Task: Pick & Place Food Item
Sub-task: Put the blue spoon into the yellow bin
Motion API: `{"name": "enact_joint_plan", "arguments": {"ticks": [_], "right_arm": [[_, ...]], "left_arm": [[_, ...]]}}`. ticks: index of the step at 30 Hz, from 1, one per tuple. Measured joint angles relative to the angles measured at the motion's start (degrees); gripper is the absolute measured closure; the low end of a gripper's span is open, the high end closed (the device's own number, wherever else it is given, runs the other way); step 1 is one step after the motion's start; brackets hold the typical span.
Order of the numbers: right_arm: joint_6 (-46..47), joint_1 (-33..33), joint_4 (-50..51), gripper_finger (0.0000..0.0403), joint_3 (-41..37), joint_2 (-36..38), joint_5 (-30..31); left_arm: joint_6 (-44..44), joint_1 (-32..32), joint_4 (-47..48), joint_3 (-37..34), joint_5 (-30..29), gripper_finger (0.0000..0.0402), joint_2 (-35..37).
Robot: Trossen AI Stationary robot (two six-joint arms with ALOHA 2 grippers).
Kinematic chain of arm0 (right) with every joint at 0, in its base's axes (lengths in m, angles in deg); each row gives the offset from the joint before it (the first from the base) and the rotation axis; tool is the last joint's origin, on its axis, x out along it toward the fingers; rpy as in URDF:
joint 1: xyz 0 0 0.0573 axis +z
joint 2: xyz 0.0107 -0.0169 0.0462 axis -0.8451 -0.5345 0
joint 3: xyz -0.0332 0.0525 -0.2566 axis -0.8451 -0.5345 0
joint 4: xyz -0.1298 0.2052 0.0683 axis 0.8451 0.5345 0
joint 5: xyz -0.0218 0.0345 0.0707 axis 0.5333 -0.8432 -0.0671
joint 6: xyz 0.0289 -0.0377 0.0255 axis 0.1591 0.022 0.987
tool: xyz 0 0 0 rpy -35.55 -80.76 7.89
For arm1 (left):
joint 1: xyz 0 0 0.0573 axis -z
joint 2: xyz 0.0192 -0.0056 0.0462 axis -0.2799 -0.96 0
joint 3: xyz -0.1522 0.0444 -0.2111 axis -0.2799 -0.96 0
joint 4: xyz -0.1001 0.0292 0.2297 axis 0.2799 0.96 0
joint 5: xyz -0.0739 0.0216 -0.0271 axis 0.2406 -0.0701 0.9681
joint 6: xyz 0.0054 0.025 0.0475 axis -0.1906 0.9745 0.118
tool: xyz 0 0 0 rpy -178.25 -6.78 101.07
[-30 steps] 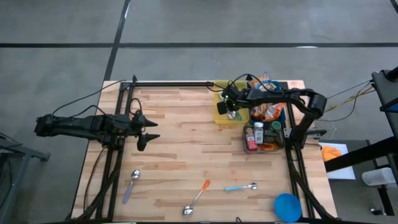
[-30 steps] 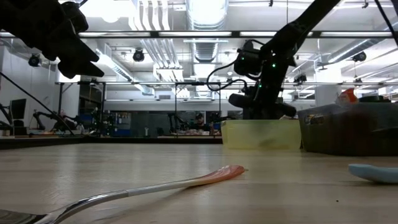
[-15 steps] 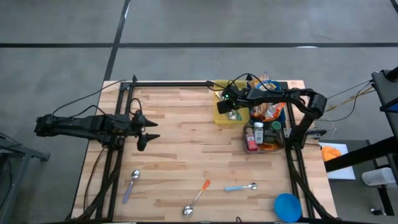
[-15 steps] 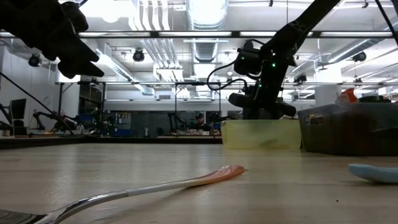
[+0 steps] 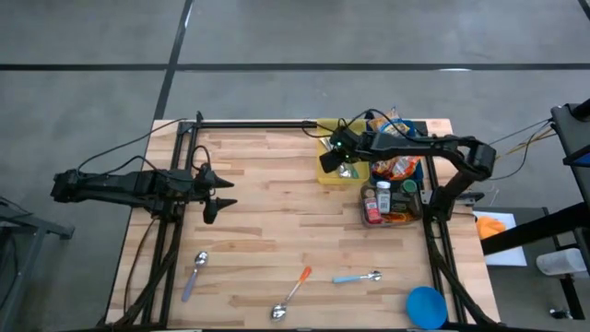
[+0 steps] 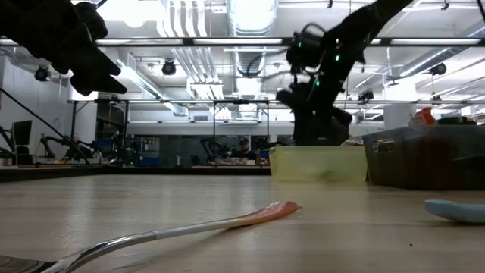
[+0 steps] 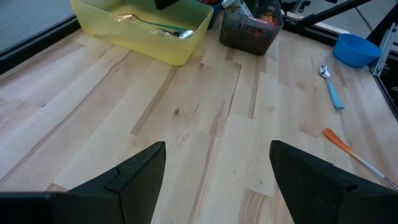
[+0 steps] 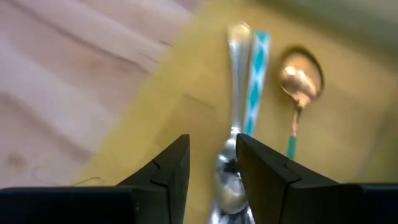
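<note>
A yellow bin (image 5: 337, 166) stands at the table's far side, next to a dark basket (image 5: 396, 189) of food packets and bottles. Inside the bin lie a silver spoon (image 8: 235, 81), a teal handle (image 8: 255, 81) and a copper-bowled spoon (image 8: 300, 79). My right gripper (image 5: 334, 159) hovers over the bin, pointing steeply down, open (image 8: 212, 168), nothing between its fingers; the silver spoon's bowl shows in the gap below. My left gripper (image 5: 217, 194) waits open (image 7: 217, 180) above the table's left part.
Three spoons lie on the near half of the table: purple-handled (image 5: 197, 272), orange-handled (image 5: 295, 290) and blue-handled (image 5: 358, 277). A blue bowl (image 5: 426, 306) sits at the near right corner. Bare wood lies between the two arms.
My right gripper has risen over the yellow bin and rolled a little, shifting slightly toward the table's left. The spoons stay in the bin.
</note>
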Motion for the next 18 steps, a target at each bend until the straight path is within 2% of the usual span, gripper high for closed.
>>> {"name": "enact_joint_plan", "arguments": {"ticks": [12,18], "right_arm": [[-23.27,15.21,-1.54,0.0273,-0.03,15.03,-0.24],[-21.81,24.69,-1.96,0.0273,-0.28,18.57,0.01]], "left_arm": [[-0.02,0.02,0.00,0.02,0.00,0.0112,0.02],[0.00,0.00,0.02,0.00,0.02,0.0112,0.02]]}}
